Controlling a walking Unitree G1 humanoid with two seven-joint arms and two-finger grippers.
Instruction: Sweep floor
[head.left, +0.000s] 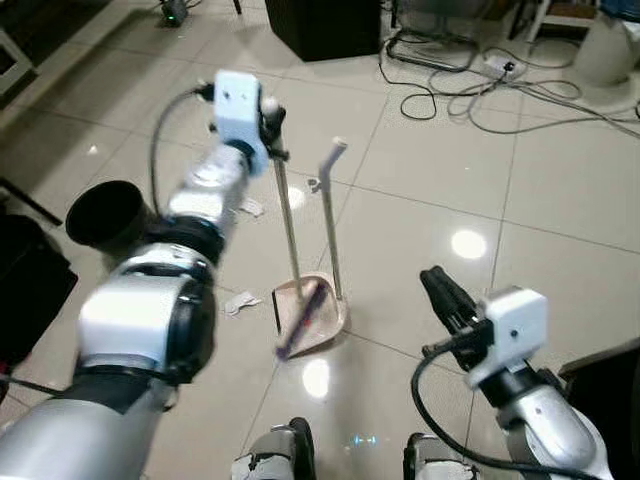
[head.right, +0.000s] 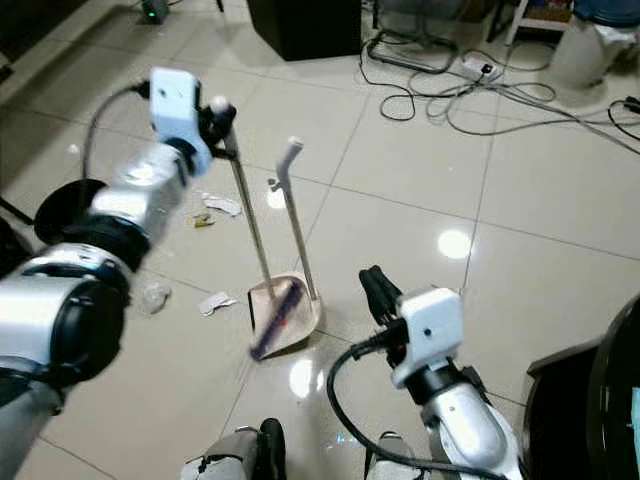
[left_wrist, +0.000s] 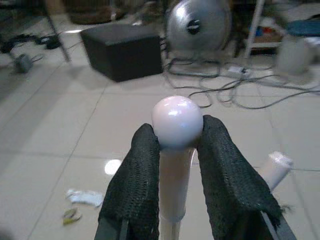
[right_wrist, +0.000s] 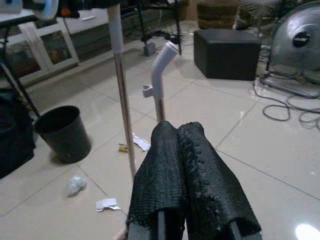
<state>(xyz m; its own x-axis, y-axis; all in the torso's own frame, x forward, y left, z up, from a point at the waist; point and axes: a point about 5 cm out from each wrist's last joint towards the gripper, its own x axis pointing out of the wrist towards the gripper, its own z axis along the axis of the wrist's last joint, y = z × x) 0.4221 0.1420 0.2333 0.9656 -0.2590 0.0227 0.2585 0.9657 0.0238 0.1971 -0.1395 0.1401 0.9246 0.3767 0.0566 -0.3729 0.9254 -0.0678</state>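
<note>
My left gripper (head.left: 270, 125) is raised over the tiles and shut on the white knob at the top of the broom handle (left_wrist: 177, 120), one black finger on each side. The thin metal broom pole (head.left: 288, 225) slants down to its purple head (head.left: 300, 320), which rests in the pinkish dustpan (head.left: 325, 325). The dustpan's own upright handle (head.left: 330, 200) stands free just right of the pole. Lower right, my right gripper (head.left: 435, 285) is shut on nothing, a short way from the dustpan. Paper scraps (head.right: 215, 303) and a crumpled wad (head.right: 152, 295) lie left of the pan.
A black waste bin (head.left: 105, 215) stands on the left, with more scraps (head.right: 222, 205) nearby. A black box (head.left: 320, 25), loose cables (head.left: 480, 90), a fan (left_wrist: 197, 25) and a white bin (head.left: 610, 45) line the far side. A dark object (head.right: 590, 400) sits at my lower right.
</note>
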